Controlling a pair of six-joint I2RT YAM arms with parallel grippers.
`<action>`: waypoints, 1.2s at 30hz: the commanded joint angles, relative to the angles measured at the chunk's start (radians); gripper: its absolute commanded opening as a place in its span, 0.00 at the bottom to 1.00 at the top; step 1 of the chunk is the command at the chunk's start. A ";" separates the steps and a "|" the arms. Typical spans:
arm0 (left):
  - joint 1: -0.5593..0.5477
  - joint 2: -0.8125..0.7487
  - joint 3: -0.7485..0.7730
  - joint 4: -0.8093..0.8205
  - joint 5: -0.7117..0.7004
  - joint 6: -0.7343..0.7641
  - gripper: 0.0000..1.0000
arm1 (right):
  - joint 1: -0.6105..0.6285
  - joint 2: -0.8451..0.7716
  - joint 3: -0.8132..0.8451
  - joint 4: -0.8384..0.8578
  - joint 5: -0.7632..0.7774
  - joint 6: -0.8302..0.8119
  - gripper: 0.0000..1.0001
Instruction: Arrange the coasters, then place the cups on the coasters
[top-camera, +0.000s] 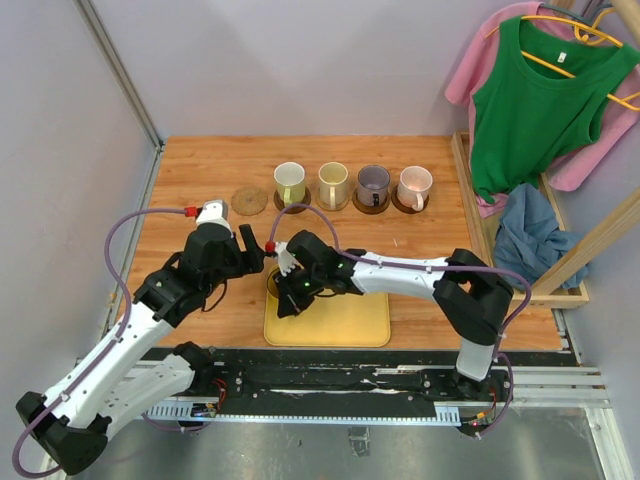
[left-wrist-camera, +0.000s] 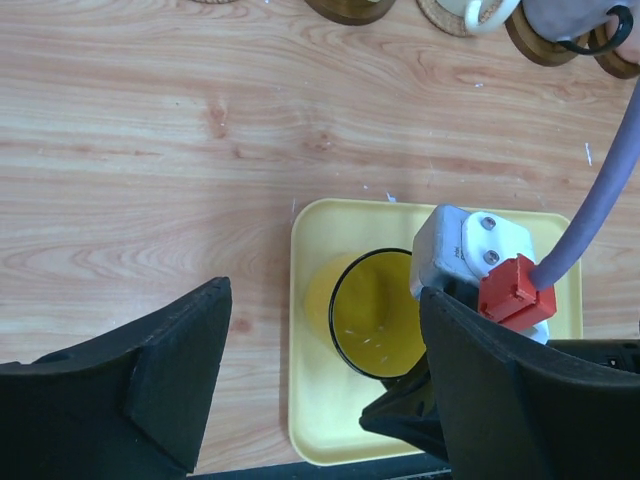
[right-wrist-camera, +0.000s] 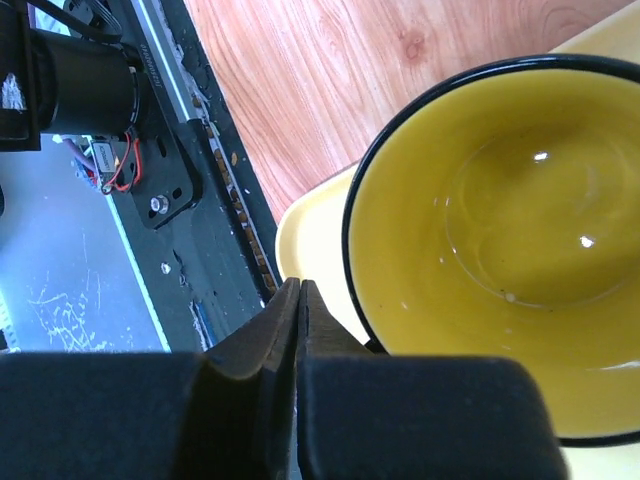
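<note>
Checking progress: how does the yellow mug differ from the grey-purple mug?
The yellow mug stands on the yellow tray; the grey-purple mug stands on a dark coaster. The yellow mug stands alone in front; the grey-purple mug is in the back row. Both are upright.

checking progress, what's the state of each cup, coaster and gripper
yellow mug: upright on tray, no coaster under it
back-row mugs: four, upright, each on a coaster
tan coaster: empty, left of row
left gripper: open, over bare table
right gripper: shut, beside yellow mug
</note>
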 joint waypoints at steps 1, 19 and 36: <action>-0.005 -0.018 0.040 0.006 0.012 -0.002 0.80 | 0.036 -0.006 0.072 -0.027 -0.019 -0.020 0.01; -0.012 -0.057 -0.013 0.056 0.129 0.006 0.79 | 0.059 -0.295 -0.074 -0.241 0.365 -0.053 0.01; -0.174 -0.158 -0.148 0.158 0.150 -0.016 0.79 | 0.059 -0.189 -0.173 -0.118 0.449 -0.064 0.01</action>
